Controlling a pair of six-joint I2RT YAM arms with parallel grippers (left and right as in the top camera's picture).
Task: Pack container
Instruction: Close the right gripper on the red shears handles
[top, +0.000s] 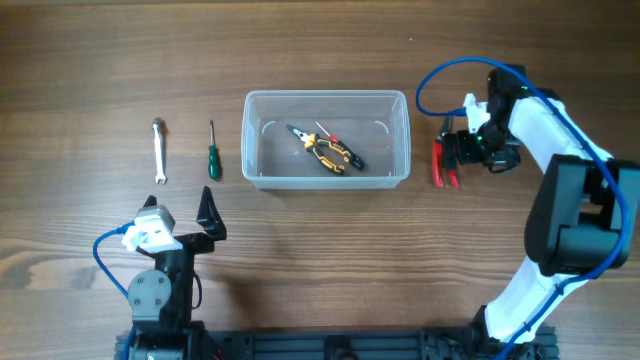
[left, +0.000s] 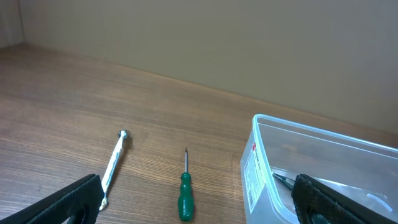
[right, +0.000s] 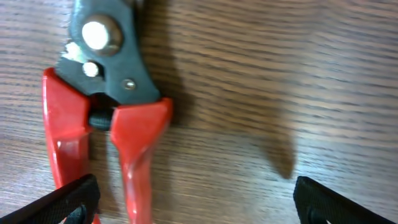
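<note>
Container (top: 252, 140) sits center frame on the bench (top: 90, 60), yellow-black pliers (top: 328, 152) inside. Green screwdriver (top: 212, 158) and wrench (top: 158, 150) lie to its left. Red pliers (top: 441, 165) lie to its right, under the right gripper (top: 458, 150), released. Left gripper (top: 182, 212) at lower left, released.

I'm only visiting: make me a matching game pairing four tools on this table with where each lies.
Tools: 1 silver metal wrench; 2 green-handled screwdriver; 3 orange-and-black pliers; 4 red-handled pliers.
Places: A inside the clear plastic container; B right of the container; C farthest left; D just left of the container.
Pairs: 1-C, 2-D, 3-A, 4-B.
</note>
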